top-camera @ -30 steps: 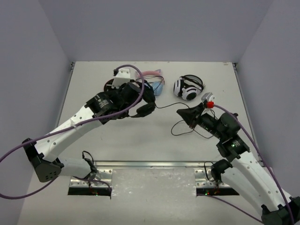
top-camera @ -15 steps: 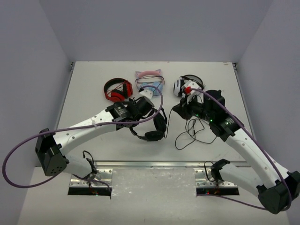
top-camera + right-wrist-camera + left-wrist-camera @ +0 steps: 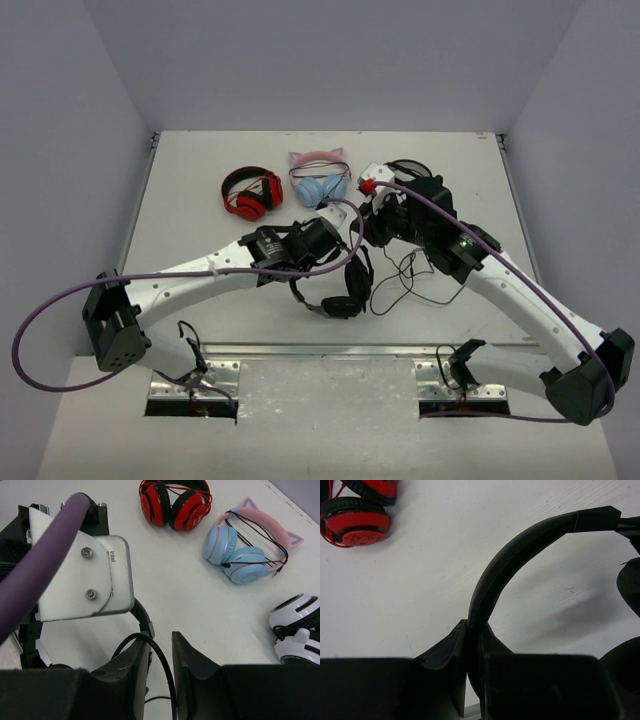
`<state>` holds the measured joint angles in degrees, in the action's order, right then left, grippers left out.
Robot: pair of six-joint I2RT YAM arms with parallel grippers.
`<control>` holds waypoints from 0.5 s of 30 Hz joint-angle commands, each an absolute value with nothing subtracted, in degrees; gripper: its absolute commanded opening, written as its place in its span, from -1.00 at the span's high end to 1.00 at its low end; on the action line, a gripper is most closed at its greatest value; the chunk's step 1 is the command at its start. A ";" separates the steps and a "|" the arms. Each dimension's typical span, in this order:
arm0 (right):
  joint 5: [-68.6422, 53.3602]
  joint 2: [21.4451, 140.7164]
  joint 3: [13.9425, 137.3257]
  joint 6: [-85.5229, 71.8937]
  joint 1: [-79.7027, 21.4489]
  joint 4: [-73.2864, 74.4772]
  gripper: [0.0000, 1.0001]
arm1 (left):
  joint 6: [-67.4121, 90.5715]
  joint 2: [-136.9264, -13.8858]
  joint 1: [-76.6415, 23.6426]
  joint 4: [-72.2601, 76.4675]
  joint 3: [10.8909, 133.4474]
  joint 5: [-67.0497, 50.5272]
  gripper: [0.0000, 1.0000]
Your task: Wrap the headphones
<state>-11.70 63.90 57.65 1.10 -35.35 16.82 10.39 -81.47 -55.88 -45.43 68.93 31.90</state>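
Note:
The all-black headphones (image 3: pixel 343 306) hang from my left gripper (image 3: pixel 350 255) at the table's middle, ear cups low and toward the front. In the left wrist view my left gripper (image 3: pixel 474 626) is shut on the thin black headband (image 3: pixel 495 565), which arcs up and right. My right gripper (image 3: pixel 368 228) sits just right of it. In the right wrist view my right gripper (image 3: pixel 161 640) is slightly open, and the thin black cable (image 3: pixel 167 665) runs between its jaws. The rest of the cable (image 3: pixel 405 275) lies in loose loops on the table.
Red-and-black headphones (image 3: pixel 252 192) lie at the back left, pink-and-blue cat-ear headphones (image 3: pixel 320 178) at the back middle. White-and-black headphones (image 3: pixel 295 630) lie behind my right arm. The left wrist's white camera mount (image 3: pixel 82 575) is close beside my right fingers.
My left arm carried the black headphones a short way right and toward the front. My right gripper moved back and left toward them, and the cable loops shifted with it.

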 commanded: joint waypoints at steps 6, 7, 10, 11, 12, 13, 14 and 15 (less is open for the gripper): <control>-5.64 68.11 60.39 0.53 -36.12 12.92 0.56 | 7.30 -74.37 -57.74 -39.82 67.77 25.05 0.99; -4.49 68.29 60.38 0.35 -36.12 12.48 0.60 | 7.29 -73.66 -57.74 -39.55 67.50 24.96 0.99; -1.06 67.77 57.84 -1.32 -36.12 9.33 0.65 | 7.30 -71.64 -57.83 -38.76 66.45 24.96 0.99; -0.88 67.76 56.96 -1.41 -36.12 8.62 0.65 | 7.38 -70.33 -57.75 -37.72 66.18 24.44 0.99; -0.97 68.02 57.04 -1.23 -36.04 8.27 0.67 | 7.21 -69.62 -57.74 -37.18 65.83 24.17 0.99; -1.49 69.25 57.39 -1.14 -36.04 8.70 0.70 | 7.12 -68.91 -57.74 -36.57 65.13 24.00 0.99; -2.02 69.95 58.52 -1.32 -35.77 10.01 0.86 | 7.12 -67.43 -57.74 -35.52 64.95 24.17 0.99; -2.98 70.57 58.80 -1.67 -35.60 10.37 0.90 | 7.03 -66.72 -57.74 -35.07 64.86 24.26 0.99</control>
<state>-4.67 69.21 57.19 -0.30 -36.12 13.30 7.70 -70.26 -57.04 -40.45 65.08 26.28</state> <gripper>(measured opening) 0.067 0.075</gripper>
